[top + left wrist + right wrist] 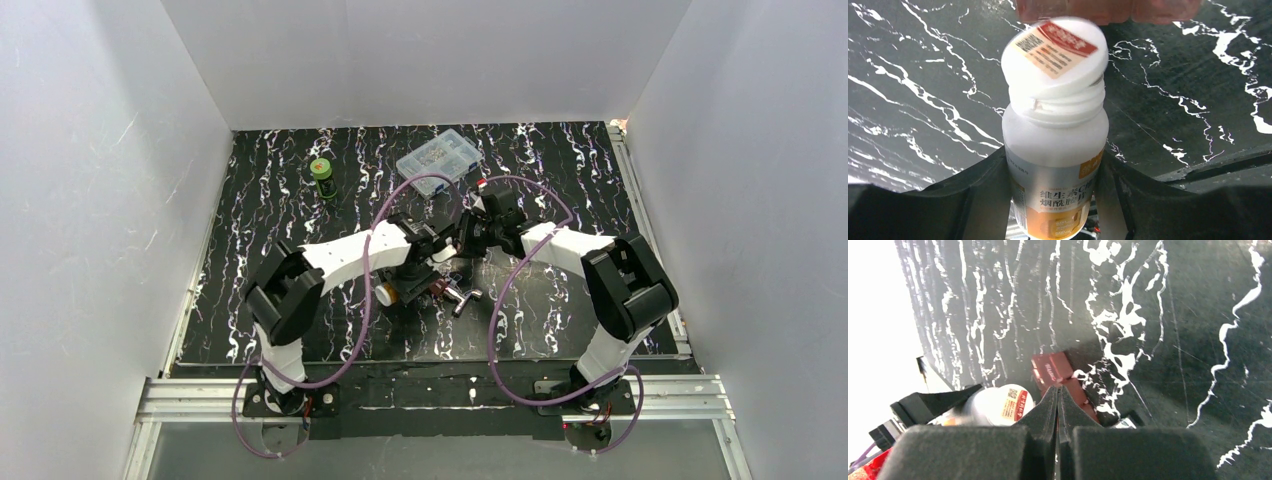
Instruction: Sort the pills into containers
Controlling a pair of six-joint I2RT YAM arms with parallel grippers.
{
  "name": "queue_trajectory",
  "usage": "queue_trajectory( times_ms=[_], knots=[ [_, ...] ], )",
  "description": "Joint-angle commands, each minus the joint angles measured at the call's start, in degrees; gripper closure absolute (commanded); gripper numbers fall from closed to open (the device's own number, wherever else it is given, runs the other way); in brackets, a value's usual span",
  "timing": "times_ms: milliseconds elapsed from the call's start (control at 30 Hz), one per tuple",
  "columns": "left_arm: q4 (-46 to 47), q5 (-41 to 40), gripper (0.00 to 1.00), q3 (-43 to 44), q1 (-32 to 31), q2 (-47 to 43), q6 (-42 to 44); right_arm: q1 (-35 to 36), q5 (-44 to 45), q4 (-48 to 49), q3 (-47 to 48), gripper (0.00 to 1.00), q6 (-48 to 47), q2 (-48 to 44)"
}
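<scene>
My left gripper (1053,162) is shut on a white pill bottle (1055,150) with an orange and silver label, held tipped on a slant. Its white cap (1053,55) sits tilted and loose on the threaded neck. My right gripper (1058,389) is shut with nothing between its fingers, its tips just beside the cap (1008,404). Below those tips the dark red-brown container (1052,367) lies flat on the table; it shows as a reddish blur (1098,10) beyond the bottle. In the top view both grippers (440,248) (464,238) meet at mid-table. No pills are in view.
A clear compartment box (438,157) stands at the back centre and a green bottle (322,177) at the back left. A shiny metal piece (465,298) and a round dark cap (385,293) lie near the container (438,290). White walls enclose the black marbled table (560,180).
</scene>
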Motion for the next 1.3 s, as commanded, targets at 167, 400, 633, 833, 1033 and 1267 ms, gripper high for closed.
queue_trajectory(
  times_ms=[167, 400, 633, 833, 1033, 1267],
  knots=[
    [9.02, 4.32, 1.00, -3.06, -0.26, -3.84, 1.67, 0.04, 0.12, 5.41, 2.76, 0.97, 0.51, -1.89],
    [2.72, -0.89, 1.00, 3.82, 0.29, 1.88, 2.95, 0.09, -0.23, 5.40, 2.73, 0.97, 0.55, -1.85],
    [-6.23, -4.42, 1.00, 11.37, 0.03, 8.24, 5.27, 0.06, -0.41, 5.39, 2.93, 0.97, 0.48, -1.76],
    [-10.09, -6.26, 1.00, 15.43, -1.42, 11.48, 6.71, 0.08, -0.49, 5.40, 3.04, 0.97, 0.53, -1.73],
    [-10.40, -6.56, 1.00, 18.26, -1.55, 12.32, 7.00, 0.09, -0.41, 5.40, 2.94, 0.97, 0.46, -1.81],
    [-11.33, -7.64, 1.00, 20.48, -1.56, 13.53, 7.80, 0.08, -0.45, 5.40, 2.85, 0.97, 0.54, -1.94]
  ],
)
